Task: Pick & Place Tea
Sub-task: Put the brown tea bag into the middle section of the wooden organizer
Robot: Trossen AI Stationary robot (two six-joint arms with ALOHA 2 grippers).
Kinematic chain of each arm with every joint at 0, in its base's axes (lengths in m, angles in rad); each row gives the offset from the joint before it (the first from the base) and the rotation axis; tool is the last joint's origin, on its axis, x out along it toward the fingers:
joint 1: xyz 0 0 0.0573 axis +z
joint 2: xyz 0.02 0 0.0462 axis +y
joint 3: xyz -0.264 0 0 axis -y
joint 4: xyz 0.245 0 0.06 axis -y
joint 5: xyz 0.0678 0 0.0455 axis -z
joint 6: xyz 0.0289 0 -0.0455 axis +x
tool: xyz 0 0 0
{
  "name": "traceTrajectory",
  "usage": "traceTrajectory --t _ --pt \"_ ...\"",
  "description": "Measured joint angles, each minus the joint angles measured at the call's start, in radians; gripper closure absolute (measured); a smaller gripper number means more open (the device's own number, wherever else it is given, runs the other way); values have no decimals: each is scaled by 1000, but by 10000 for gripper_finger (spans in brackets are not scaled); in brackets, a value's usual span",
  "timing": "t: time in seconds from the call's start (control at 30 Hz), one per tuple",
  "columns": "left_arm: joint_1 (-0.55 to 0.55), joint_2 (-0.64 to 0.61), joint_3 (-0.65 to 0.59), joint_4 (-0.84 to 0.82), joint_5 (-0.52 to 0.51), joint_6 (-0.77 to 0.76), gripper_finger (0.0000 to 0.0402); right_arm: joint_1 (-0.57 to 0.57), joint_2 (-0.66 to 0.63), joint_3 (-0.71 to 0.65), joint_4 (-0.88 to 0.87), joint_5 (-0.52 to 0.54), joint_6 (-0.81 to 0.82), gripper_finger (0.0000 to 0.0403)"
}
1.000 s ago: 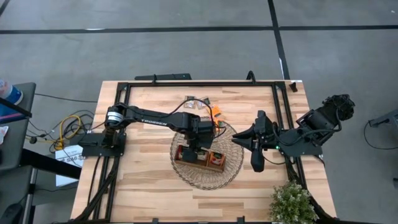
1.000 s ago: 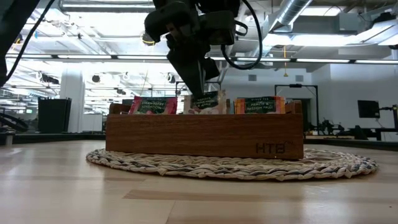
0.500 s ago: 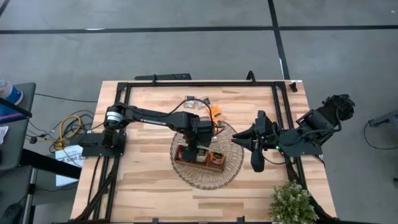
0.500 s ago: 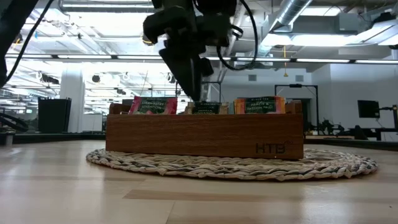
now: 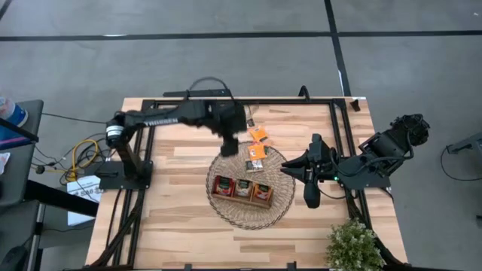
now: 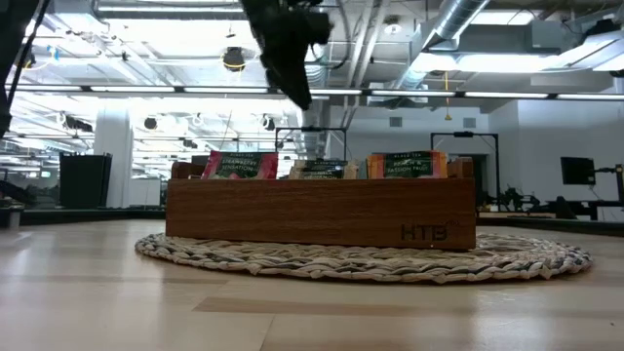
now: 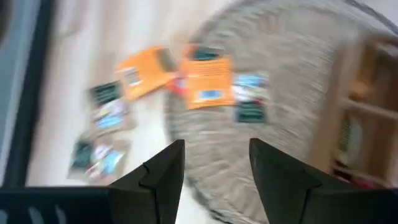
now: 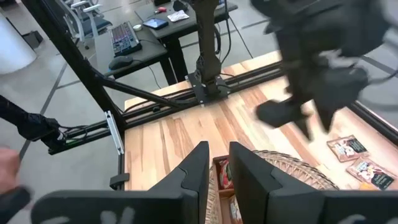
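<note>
High view, left to right: left arm stretched across the table's (image 5: 173,226) far half, left gripper (image 5: 230,144) hanging above the far-left rim of the round wicker basket (image 5: 280,209). Fingers (image 7: 163,174) spread apart in the left wrist view, nothing between them. Blurred there, so loose-sachet count rough: about two pale sachets (image 7: 106,106) on bare wood, two orange sachets (image 7: 208,84) at the basket's edge, one pale sachet (image 7: 250,106) lying on the weave.

Centre: brown three-compartment wooden tray (image 5: 242,188) sat in the basket, tea in each compartment. Low view read it best: red sachets (image 6: 239,164) in the left compartment, pale ones (image 6: 322,169) in the middle, orange ones (image 6: 411,163) on the right, all standing upright, only top edges showing above the tray wall (image 6: 322,210). Number per compartment not countable. Left gripper seen high above the tray's left half, well clear of it.

Beyond the basket's far rim: orange sachets (image 5: 260,135) just off the weave, one sachet (image 5: 255,165) on the weave beside the tray.

Right: right gripper (image 5: 310,181) parked high above the basket's right rim, fingers (image 8: 252,171) slightly parted, holding nothing. Potted plant (image 5: 354,245) at the near right corner. Left arm passed across the right wrist view, partly hiding the table behind.
</note>
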Motion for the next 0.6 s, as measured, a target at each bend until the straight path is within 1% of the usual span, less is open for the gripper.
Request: traceTrajectory --t 0.1,0.23,0.33,0.5,0.53,0.6 --pt "79 1 0 -1 -14 -80 227 0 0 0 3 0 0 349" --pt "178 26 0 8 -69 -281 221 -17 10 0 9 1 0 349" --pt "250 52 -1 20 -78 -403 215 -26 20 -1 11 -2 0 349" --pt "340 102 -1 52 63 -469 207 -49 40 -1 23 -9 -6 349" --pt "350 120 -1 53 83 -478 206 -55 44 -1 33 -8 -9 349" --pt "367 145 -1 54 81 -500 206 -63 47 0 43 -9 -13 349"
